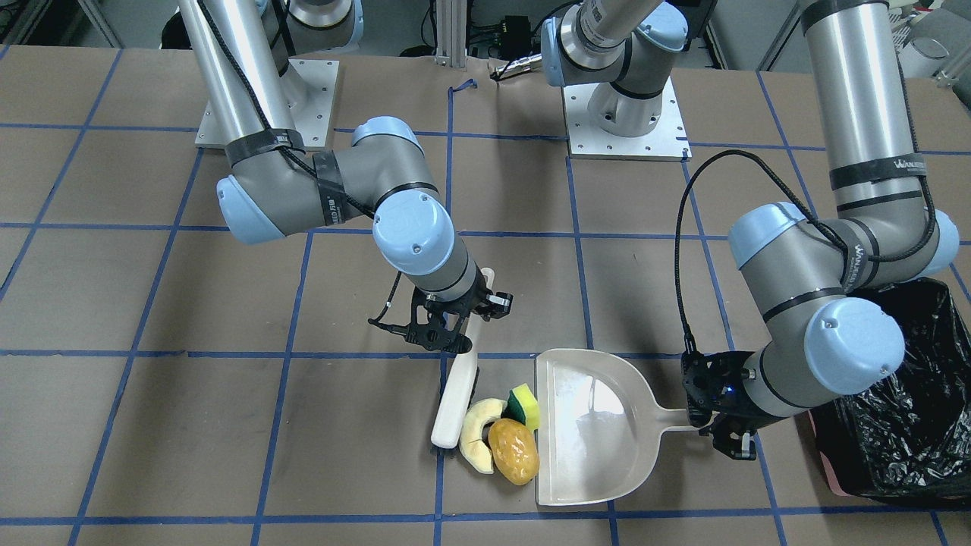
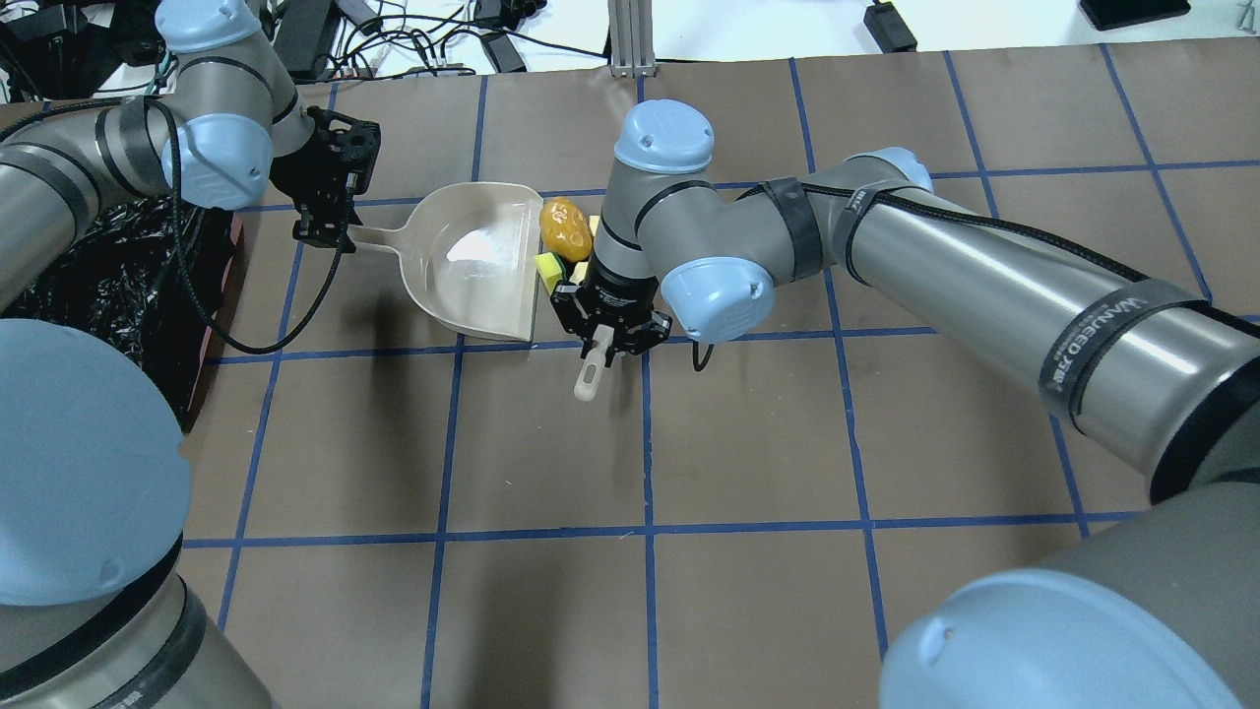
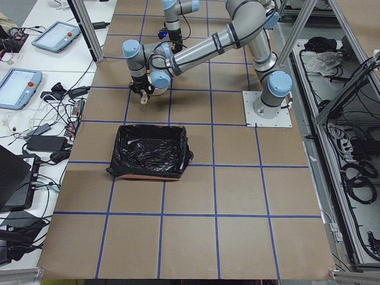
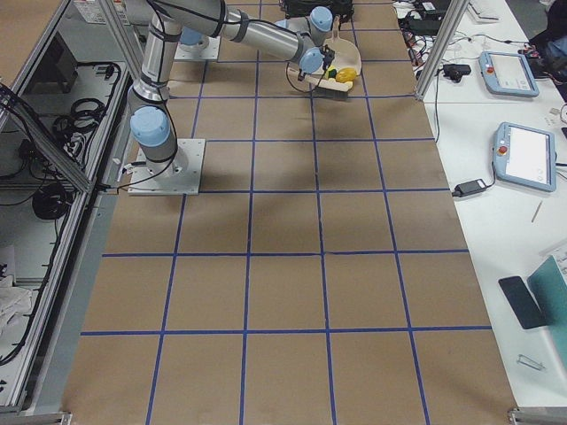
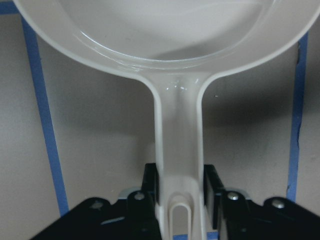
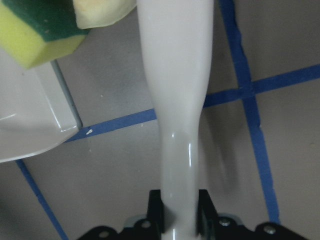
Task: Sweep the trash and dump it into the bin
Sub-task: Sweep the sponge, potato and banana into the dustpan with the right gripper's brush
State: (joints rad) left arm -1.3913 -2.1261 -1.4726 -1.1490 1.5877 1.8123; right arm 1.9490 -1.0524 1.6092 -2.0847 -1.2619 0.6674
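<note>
The trash lies at the open mouth of the beige dustpan (image 1: 592, 425): a pale yellow crescent slice (image 1: 479, 436), a golden-brown lump (image 1: 513, 451) and a yellow-and-green sponge wedge (image 1: 524, 406). A white brush (image 1: 457, 394) is just beside them, and my right gripper (image 1: 447, 326) is shut on its handle (image 6: 177, 100). My left gripper (image 1: 721, 432) is shut on the dustpan's handle (image 5: 179, 150), with the pan flat on the table. The bin (image 1: 903, 409), lined with a black bag, stands just beyond my left arm.
Brown paper with blue tape lines (image 2: 650, 532) covers the table. Both arm bases (image 1: 626, 114) are bolted at the robot's side. Tablets and cables (image 3: 18, 86) lie on a side bench past the table's edge.
</note>
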